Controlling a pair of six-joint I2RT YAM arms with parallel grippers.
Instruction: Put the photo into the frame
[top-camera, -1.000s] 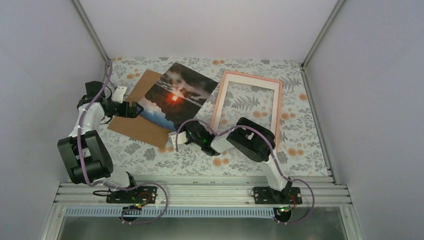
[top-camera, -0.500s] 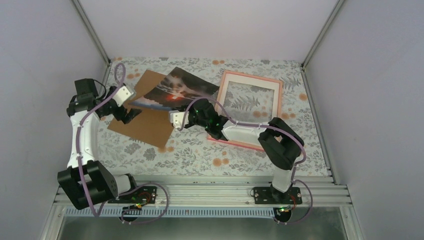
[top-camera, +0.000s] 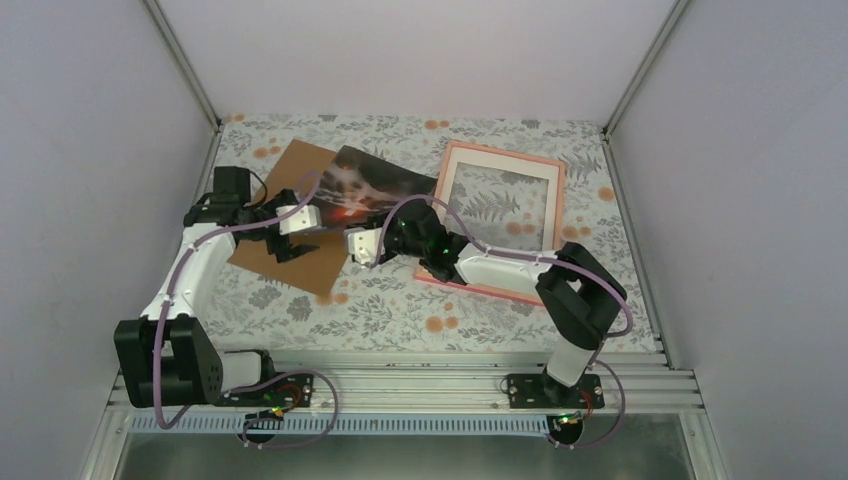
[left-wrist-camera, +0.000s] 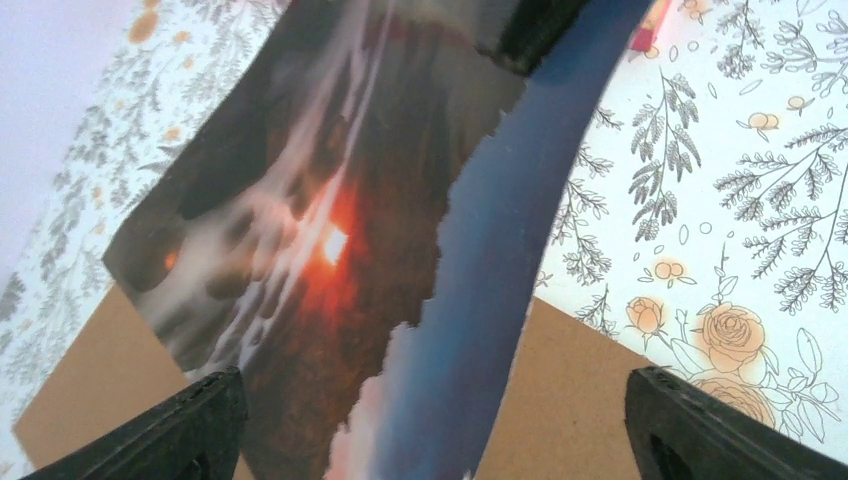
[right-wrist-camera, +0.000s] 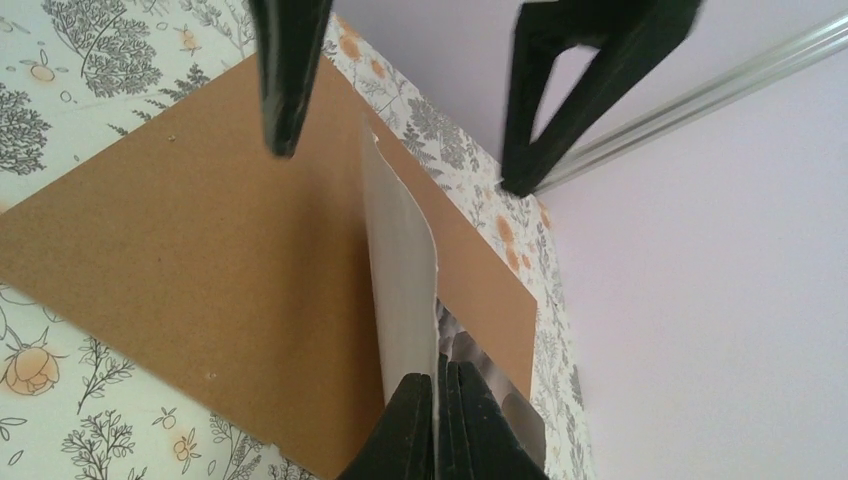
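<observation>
The photo (left-wrist-camera: 330, 240) is mostly dark brown-black. It has a glowing orange-red sun at its middle, pale smoky streaks of cloud, and a deep blue band with a ragged white edge along one side (its back, seen from the right wrist, is plain white). The frame (top-camera: 505, 153) has a thin bright pink border with a paler strip just inside it. The board (top-camera: 300, 265) is a flat, unpatterned brown. The table (top-camera: 400, 310) is white, printed all over with grey leafy sprigs and peach-orange roses. The left arm (top-camera: 185, 275) and right arm (top-camera: 500, 270) are white with black joints. The walls (top-camera: 400, 60) are pale lilac.
</observation>
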